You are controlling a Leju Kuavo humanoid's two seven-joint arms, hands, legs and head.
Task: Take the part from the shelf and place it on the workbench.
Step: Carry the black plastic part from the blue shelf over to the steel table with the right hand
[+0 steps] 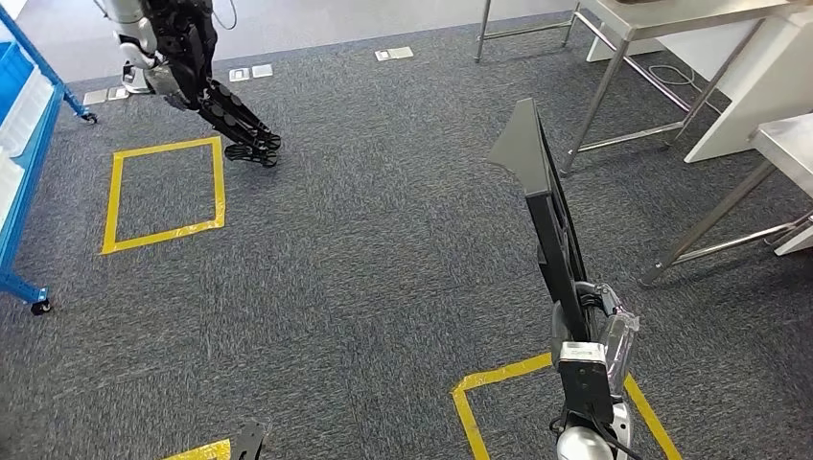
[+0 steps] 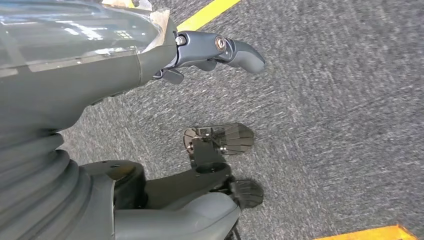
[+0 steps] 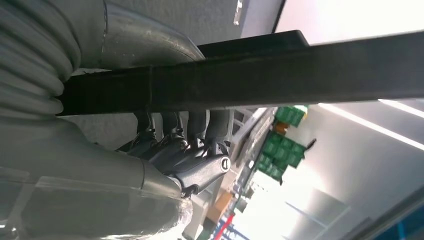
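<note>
The right robot hand (image 1: 587, 331) is closed around the lower end of a flat black panel-shaped part (image 1: 548, 201), held upright, presumably for carrying clear of the carpet (image 1: 383, 240). The left robot hand (image 2: 220, 50) hangs with nothing held, fingers loosely apart. The steel counter (image 1: 671, 14) stands ahead at right; the blue shelf (image 1: 24, 125), holding pale bins, at left.

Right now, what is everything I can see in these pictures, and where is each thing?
Flat black panel part: one, black, upright in the right hand.
Yellow tape squares: three partly seen, on grey carpet.
Blue shelf frame: one, far left.
Steel-legged tables: two, silver, upper right.
Second humanoid robot: one, black and silver, upper left.
Right hand: grey, grips the part.
Left hand: grey, hangs over carpet, holding nothing.
</note>
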